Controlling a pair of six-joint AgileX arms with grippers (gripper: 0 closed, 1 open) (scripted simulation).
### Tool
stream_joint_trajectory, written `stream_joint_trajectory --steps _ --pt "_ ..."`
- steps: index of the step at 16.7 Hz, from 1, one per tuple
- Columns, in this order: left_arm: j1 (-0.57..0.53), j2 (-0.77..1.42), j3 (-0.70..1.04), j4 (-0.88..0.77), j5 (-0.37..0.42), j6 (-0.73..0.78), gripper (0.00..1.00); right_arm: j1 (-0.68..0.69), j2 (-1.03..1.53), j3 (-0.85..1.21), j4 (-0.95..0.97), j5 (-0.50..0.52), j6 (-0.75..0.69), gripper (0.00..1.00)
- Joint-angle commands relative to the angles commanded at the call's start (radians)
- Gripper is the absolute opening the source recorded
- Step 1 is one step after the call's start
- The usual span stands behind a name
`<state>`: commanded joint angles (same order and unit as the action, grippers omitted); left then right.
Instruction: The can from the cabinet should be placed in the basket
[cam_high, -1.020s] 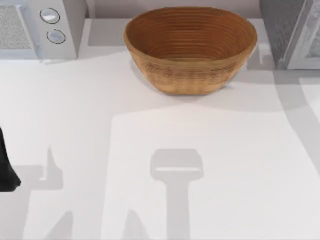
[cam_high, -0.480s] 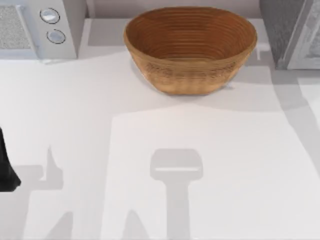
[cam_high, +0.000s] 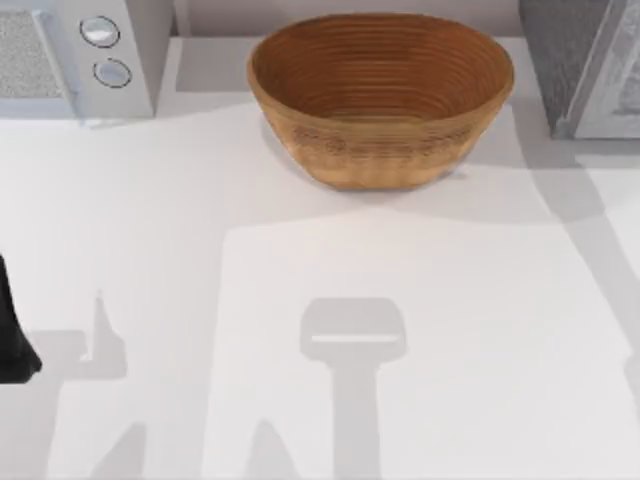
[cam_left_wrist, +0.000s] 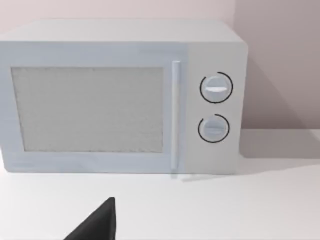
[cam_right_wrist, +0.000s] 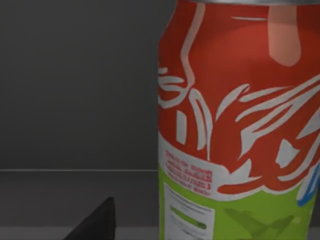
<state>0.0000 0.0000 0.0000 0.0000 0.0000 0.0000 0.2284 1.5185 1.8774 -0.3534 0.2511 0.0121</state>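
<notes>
The can (cam_right_wrist: 235, 130) stands upright, close before the right wrist camera (dark wall behind). One black fingertip (cam_right_wrist: 97, 222) pokes in beside it, apart; its grip I cannot tell. The left arm (cam_high: 12, 330) sits parked at the top view's left edge.

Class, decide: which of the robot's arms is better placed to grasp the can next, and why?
The right. Its wrist view has the can close and upright against a dark wall. The left arm sits at the table's left edge, facing the microwave.

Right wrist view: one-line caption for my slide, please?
Red-and-green can standing upright, close to the camera, against the cabinet's dark interior.
</notes>
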Motion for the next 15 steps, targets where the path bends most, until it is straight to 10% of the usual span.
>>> stream_joint_trajectory --steps 15 --pt "0.000 0.000 0.000 0.000 0.000 0.000 1.00 -0.042 0.233 0.255 -0.021 -0.038 0.000 1.00"
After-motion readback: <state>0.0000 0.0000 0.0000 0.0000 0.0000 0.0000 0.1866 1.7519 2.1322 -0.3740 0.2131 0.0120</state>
